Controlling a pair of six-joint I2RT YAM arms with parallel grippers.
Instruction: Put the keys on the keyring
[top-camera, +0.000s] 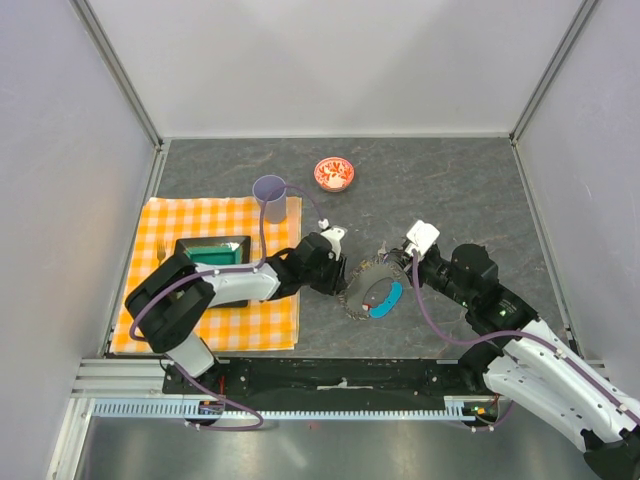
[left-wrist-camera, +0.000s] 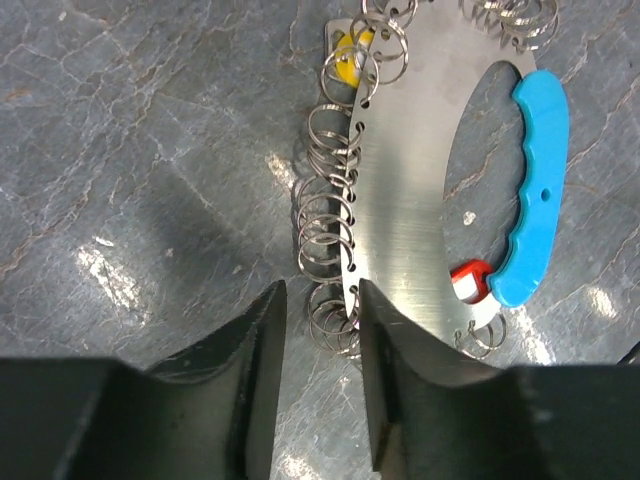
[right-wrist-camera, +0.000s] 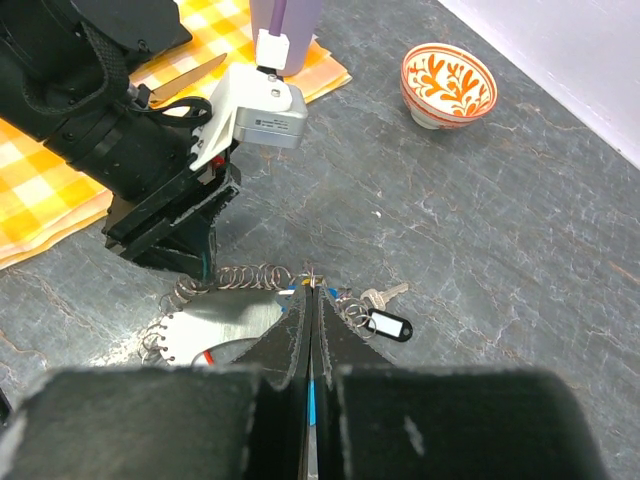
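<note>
From where I stand, the keyring (left-wrist-camera: 400, 230) lies flat on the grey table just off the checked cloth (top-camera: 190, 220), on its right-arm side. It looks to be a thin, stiff steel oval with a blue fob (left-wrist-camera: 535, 190) along the edge farthest from the cloth, and small split rings (left-wrist-camera: 325, 215) threaded round its rim.

I judge it light, slick and hard to get under, so the fob or a pinch across the plate's edge seems the best hold. The rings are springy wire and will likely swing and slip. The keys (right-wrist-camera: 388, 325) are tiny and light, and best taken by their plastic tags.

The left gripper (left-wrist-camera: 322, 300) has its jaws partly apart over the rim nearest the cloth, with rings in the gap and nothing clamped. The right gripper (right-wrist-camera: 312, 300) has its fingers pressed together in the air, well above the keyring. I cannot tell whether anything is nipped between them.

By my count there is one keyring and one fob. I see three tags: a yellow tag (left-wrist-camera: 350, 55), a red-and-white tag (left-wrist-camera: 468, 283) and a black-and-white tag. There is also one bare metal key (right-wrist-camera: 385, 294). The rings overlap too much to count. On the cloth's far corner stands one cup (top-camera: 270, 190) and, beyond the cloth, one bowl (right-wrist-camera: 448, 85).
</note>
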